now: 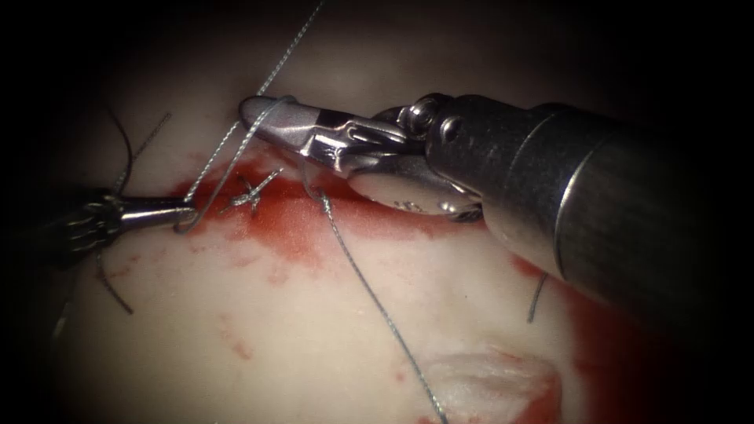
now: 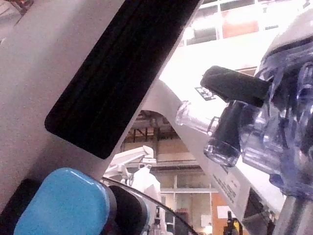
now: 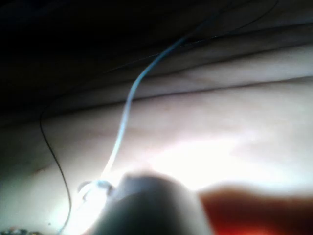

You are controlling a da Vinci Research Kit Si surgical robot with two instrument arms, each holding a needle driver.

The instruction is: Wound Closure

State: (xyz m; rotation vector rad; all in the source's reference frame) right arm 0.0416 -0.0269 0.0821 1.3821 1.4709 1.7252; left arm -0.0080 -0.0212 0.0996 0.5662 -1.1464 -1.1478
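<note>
The right tool (image 1: 271, 119), jaws closed with thread (image 1: 369, 294) looped over them, hovers above the tissue (image 1: 314, 338), while the left tool (image 1: 177, 213) grips thread at the cut (image 1: 259, 206).

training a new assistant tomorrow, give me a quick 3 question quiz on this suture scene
1. True or false: the thread is looped around the shut right pincer.
2. What does the left pincer grip? A) a needle B) the thread C) nothing
3. Fill in: the tied knot sits over the ___ fluid on the tissue.

Key: 1 true; 2 B; 3 red.
</note>
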